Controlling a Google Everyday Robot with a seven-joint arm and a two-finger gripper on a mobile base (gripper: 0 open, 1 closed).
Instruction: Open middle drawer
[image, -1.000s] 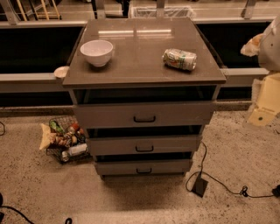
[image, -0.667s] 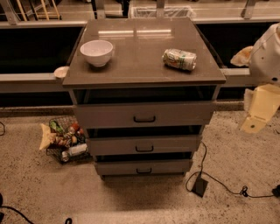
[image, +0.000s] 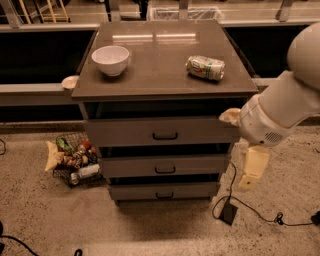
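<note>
The middle drawer (image: 165, 165) is the second of three grey-brown fronts on the cabinet, with a small dark handle (image: 165, 170) at its centre. It looks shut, flush with the other fronts. The top drawer (image: 162, 131) is above it and the lowest drawer (image: 164, 190) below. My white arm (image: 282, 107) reaches in from the right. My cream gripper (image: 251, 170) hangs down just right of the cabinet, level with the middle drawer and apart from its handle. It holds nothing that I can see.
A white bowl (image: 110, 59) and a tipped can (image: 205, 67) lie on the cabinet top (image: 160, 80). A wire basket of snacks (image: 72, 160) sits on the floor at the left. A cable and power adapter (image: 228, 212) lie on the floor below the gripper.
My arm has swung left and down, closer to the cabinet's right side. The gripper now hangs at middle-drawer height. The drawers, bowl and can have not moved.
</note>
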